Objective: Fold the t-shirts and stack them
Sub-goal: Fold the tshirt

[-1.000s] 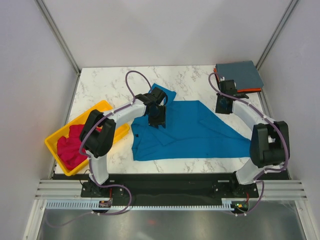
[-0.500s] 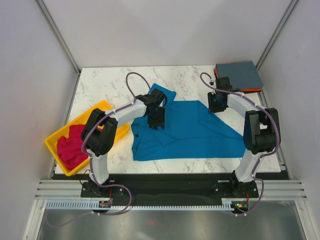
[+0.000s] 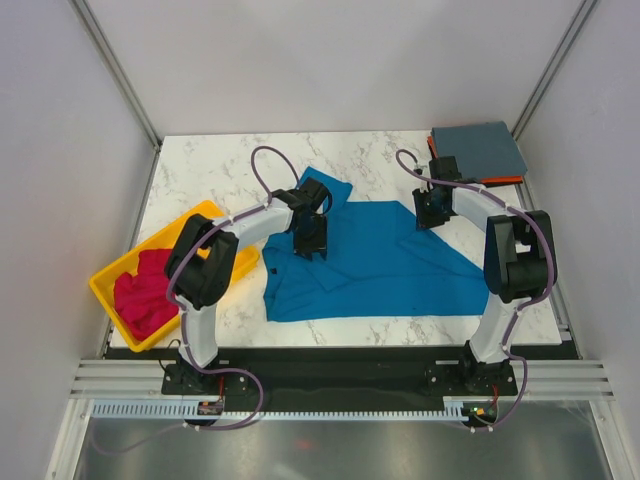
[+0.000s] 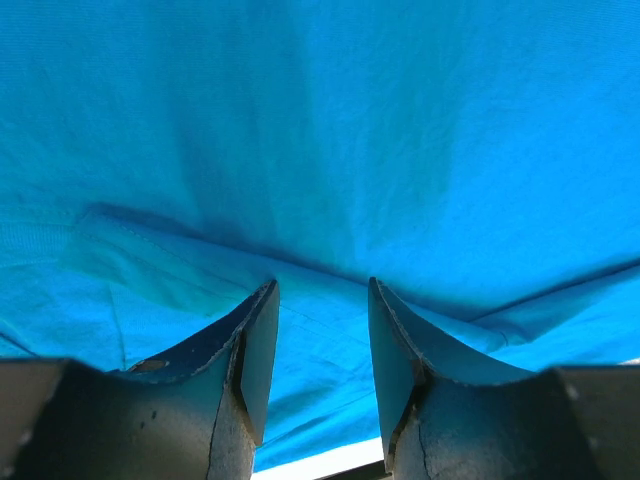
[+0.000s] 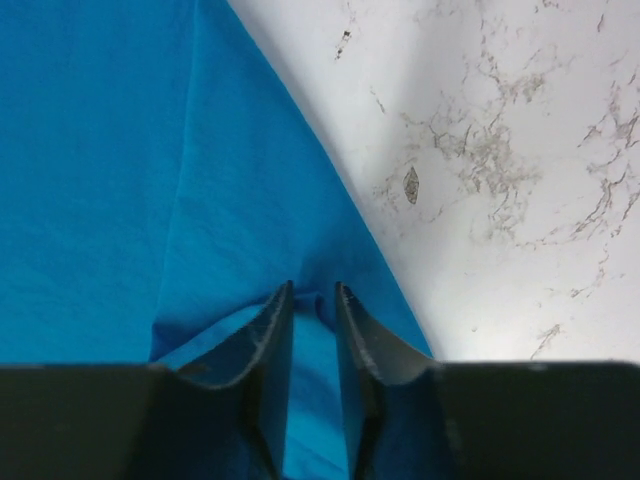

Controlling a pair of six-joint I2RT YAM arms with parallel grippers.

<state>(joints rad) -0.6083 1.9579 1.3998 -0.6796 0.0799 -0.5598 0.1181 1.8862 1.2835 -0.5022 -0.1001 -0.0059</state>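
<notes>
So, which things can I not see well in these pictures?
- Orange shirt: top view, only an edge shows under the grey shirt.
- Red shirt: top view, the left arm covers part.
- Right hand: right wrist view, fingers nearly together at the blue shirt's edge; a pinch cannot be told.
</notes>
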